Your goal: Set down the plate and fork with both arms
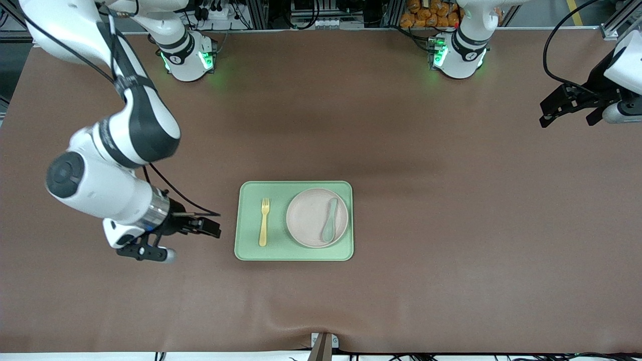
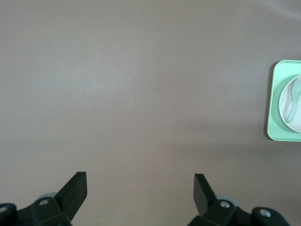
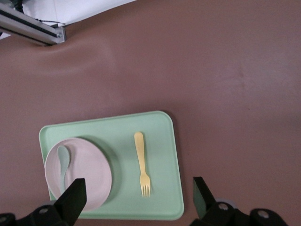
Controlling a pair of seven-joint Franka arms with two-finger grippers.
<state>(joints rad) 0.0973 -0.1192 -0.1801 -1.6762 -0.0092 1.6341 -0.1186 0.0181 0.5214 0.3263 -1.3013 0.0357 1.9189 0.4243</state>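
The pale pink plate (image 1: 311, 218) lies on the light-green tray (image 1: 296, 253), on the half toward the left arm's end. The yellow fork (image 1: 264, 221) lies flat on the tray beside the plate, tines pointing toward the robots' bases. My right gripper (image 1: 213, 225) is open and empty, over the table just off the tray's edge at the right arm's end. In the right wrist view the fork (image 3: 141, 162) and plate (image 3: 87, 172) show past the open right gripper (image 3: 138, 186). My left gripper (image 1: 546, 114) is open and empty over bare table at the left arm's end; the left wrist view shows it (image 2: 140, 181) wide apart.
A muted green spoon (image 1: 330, 220) rests in the plate. The tray's corner (image 2: 275, 110) shows at the edge of the left wrist view. A metal bracket (image 1: 323, 346) sits at the table's edge nearest the front camera. Brown mat surrounds the tray.
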